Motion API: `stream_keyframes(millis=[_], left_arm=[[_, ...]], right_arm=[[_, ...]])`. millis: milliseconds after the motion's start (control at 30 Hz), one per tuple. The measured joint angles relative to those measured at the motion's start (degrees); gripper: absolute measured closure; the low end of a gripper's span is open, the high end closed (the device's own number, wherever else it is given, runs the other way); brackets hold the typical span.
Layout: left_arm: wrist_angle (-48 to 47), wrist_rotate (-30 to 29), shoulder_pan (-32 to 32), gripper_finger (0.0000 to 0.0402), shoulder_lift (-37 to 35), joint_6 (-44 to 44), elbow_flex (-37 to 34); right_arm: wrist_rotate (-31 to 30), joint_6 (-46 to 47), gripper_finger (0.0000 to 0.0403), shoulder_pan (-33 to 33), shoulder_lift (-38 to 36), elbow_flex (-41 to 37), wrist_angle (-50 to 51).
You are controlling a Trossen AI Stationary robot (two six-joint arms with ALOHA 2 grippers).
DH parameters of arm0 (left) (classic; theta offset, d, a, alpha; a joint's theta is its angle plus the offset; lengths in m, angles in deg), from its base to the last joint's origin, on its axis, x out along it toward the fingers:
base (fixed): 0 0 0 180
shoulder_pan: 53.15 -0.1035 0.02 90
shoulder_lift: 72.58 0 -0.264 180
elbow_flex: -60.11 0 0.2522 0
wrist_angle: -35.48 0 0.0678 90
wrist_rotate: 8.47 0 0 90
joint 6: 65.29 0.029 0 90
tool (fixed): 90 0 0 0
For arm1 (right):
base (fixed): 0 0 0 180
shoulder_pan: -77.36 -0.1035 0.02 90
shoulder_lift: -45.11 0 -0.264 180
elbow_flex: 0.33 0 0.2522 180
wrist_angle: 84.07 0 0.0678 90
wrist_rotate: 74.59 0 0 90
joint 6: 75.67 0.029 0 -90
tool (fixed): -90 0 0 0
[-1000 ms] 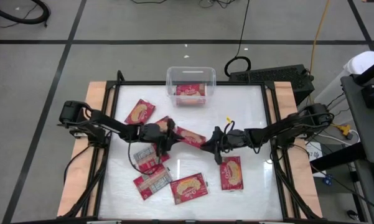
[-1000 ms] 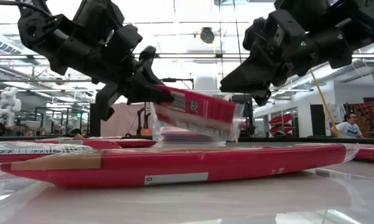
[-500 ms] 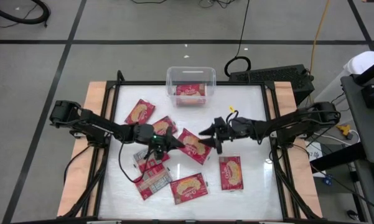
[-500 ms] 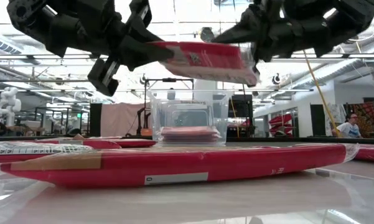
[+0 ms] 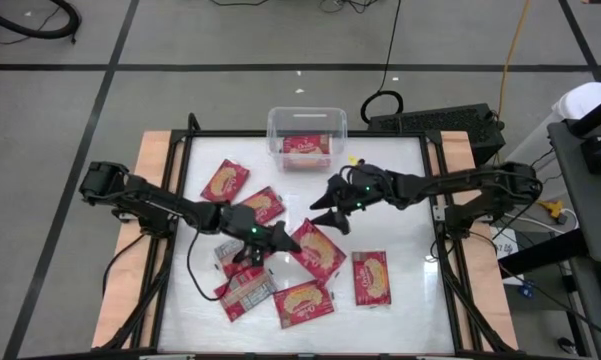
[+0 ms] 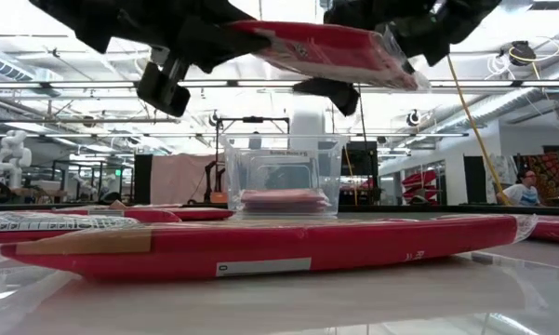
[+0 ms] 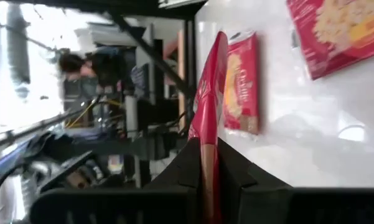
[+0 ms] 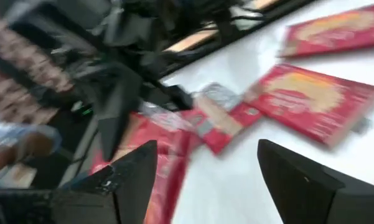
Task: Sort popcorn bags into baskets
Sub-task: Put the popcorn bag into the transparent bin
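A: Where is the lifted popcorn bag [image 5: 317, 247]?

B: Above the middle of the white surface [image 5: 400, 190], held up by the left hand [image 5: 276, 240]. That hand is pinching one edge of the bag; the left wrist view shows the red packet [image 7: 206, 124] edge-on between its two dark fingers [image 7: 188, 180].

A: And the right hand [image 5: 330, 207]?

B: Apart from the bag, just toward the bin side of it, its fingers spread wide. The right wrist view shows both fingers [image 8: 134, 171] with a clear gap and nothing between them.

A: What is hard to make out?

B: In the low view both arms are cut off by the upper edge, so only dark shapes show around the raised bag [image 6: 330, 48]. The right wrist view is blurred; I see red packets [image 8: 317, 102] on the surface but cannot read their faces.

A: The bin?

B: The clear plastic bin [image 5: 274, 128] sits at the far edge of the surface, with a small stack of red bags [image 5: 307, 148] inside. From the low view the bin [image 6: 234, 177] stands beyond a near packet [image 6: 260, 247] that fills the foreground and hides the bin's base.

A: Other bags?

B: Several lie flat on the surface: one near the left side [image 5: 225, 181], one beside it [image 5: 263, 204], one on the right [image 5: 371, 277], one at the near edge [image 5: 304, 301]. Two label-side packets [image 5: 245, 289] are partly hidden under the left arm.
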Motion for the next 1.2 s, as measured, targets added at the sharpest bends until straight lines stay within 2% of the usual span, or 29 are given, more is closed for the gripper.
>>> stream_keyframes(millis=[67,167,367,600,767,900,1133,1200], left_arm=[[-2.1,0.0,0.5,0.0384,0.0,0.6,0.8],[-3.4,0.1,1.2,0.0383,0.0,1.7,1.3],[-3.4,0.1,1.1,0.0355,0.0,3.7,1.4],[-3.5,0.1,1.3,0.0383,0.5,2.3,1.4],[-5.7,-0.8,1.3,0.0378,0.5,1.9,1.4],[-5.4,-1.6,1.3,0.0356,0.5,2.3,1.4],[-6.0,-6.6,1.4,0.0362,0.5,-5.7,1.4],[-5.9,-9.7,1.9,0.0358,0.5,-7.6,1.4]], right_arm=[[3.3,-1.6,0.013,0.6,0.1,1.0,-0.1],[4.9,-2.2,0.0129,1.3,0.2,1.8,0.8],[8.2,-2.3,0.0128,1.3,1.6,5.8,4.3],[10.2,-4.9,0.0128,-1.0,10.0,11.6,8.8],[17.7,-5.7,0.014,-1.4,14.5,14.2,8.5],[19.7,-6.4,0.0188,-1.4,16.5,14.3,9.0],[22.6,-11.1,0.0327,-0.2,16.1,14.3,9.9],[23.7,-11.3,0.0362,0.5,15.6,14.3,10.0]])
